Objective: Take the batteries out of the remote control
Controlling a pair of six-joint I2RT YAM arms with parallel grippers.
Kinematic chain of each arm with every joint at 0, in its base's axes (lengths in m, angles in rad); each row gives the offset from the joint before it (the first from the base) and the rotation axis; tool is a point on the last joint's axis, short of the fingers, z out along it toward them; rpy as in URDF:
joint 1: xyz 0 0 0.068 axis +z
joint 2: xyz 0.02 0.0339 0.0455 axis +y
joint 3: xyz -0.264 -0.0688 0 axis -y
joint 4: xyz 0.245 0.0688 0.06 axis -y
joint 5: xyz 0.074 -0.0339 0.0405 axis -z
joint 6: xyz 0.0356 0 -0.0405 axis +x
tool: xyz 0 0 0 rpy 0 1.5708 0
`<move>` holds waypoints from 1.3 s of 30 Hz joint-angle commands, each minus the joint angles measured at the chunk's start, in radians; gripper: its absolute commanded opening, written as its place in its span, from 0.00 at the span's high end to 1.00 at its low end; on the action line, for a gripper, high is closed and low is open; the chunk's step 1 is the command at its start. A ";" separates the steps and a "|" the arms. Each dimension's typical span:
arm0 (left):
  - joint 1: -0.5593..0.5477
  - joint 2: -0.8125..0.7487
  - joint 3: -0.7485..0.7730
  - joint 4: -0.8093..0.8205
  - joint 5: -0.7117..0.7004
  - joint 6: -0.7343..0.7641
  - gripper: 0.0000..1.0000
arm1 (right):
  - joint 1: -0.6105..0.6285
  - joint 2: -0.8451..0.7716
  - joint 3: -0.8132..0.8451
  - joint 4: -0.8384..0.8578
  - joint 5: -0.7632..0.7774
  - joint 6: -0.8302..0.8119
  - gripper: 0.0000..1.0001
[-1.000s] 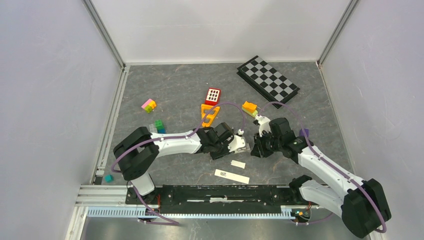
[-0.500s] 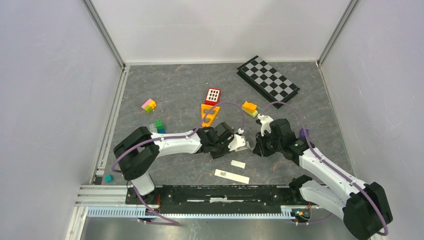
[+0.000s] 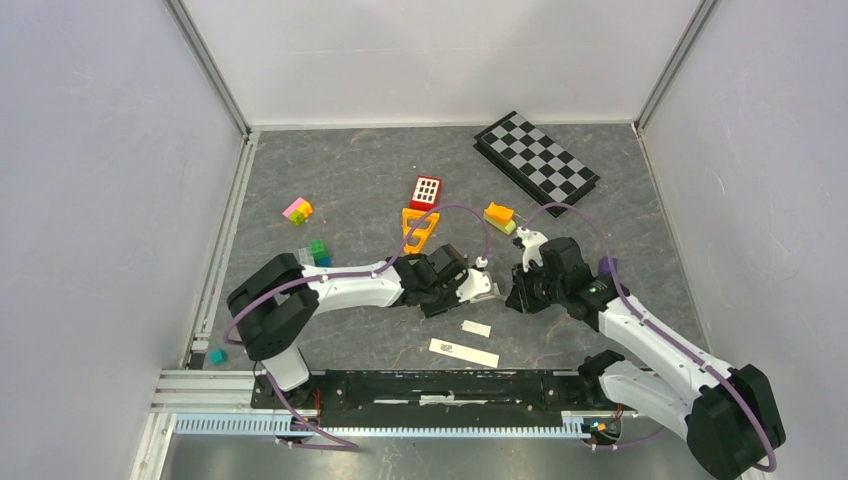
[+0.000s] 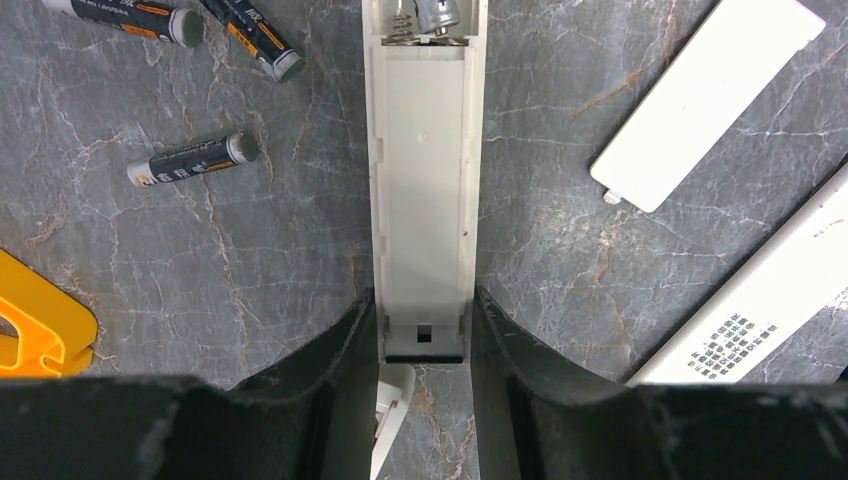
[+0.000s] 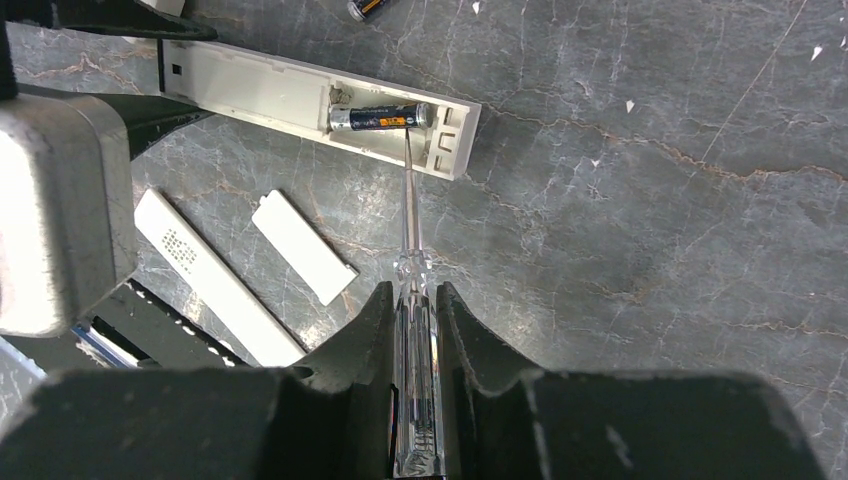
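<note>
My left gripper [image 4: 422, 310] is shut on the near end of a white remote control [image 4: 425, 180], whose battery bay lies open. One dark battery [image 5: 380, 117] sits in the far end of the bay. Three more batteries lie loose on the table to the left of the remote: one [image 4: 195, 160] alone and two [image 4: 255, 40] further on. My right gripper [image 5: 412, 295] is shut on a clear-handled screwdriver [image 5: 408, 200]. Its thin grey tip touches the right end of the battery in the bay. From above, both grippers meet at the remote [image 3: 480, 290].
A white battery cover [image 4: 705, 100] and a longer white remote [image 4: 760, 310] lie to the right of the held remote, toward the arm bases [image 3: 463, 352]. An orange triangle [image 3: 418, 228], a red block [image 3: 425, 190], an orange brick [image 3: 499, 216], coloured bricks [image 3: 298, 210] and a checkerboard [image 3: 535, 155] lie further back.
My right gripper has shifted slightly right with the screwdriver. The left arm and remote have not moved.
</note>
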 commanded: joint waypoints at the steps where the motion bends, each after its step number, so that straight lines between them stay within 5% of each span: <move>1: -0.008 -0.012 -0.007 -0.002 0.025 0.016 0.98 | -0.005 -0.007 0.010 0.055 0.040 0.049 1.00; 10: -0.009 -0.015 -0.010 -0.001 0.025 0.015 0.98 | -0.004 0.000 -0.013 0.112 -0.109 0.032 0.97; 39: -0.008 -0.006 0.007 -0.020 0.017 0.017 0.98 | -0.005 0.015 -0.050 0.110 0.017 0.085 0.84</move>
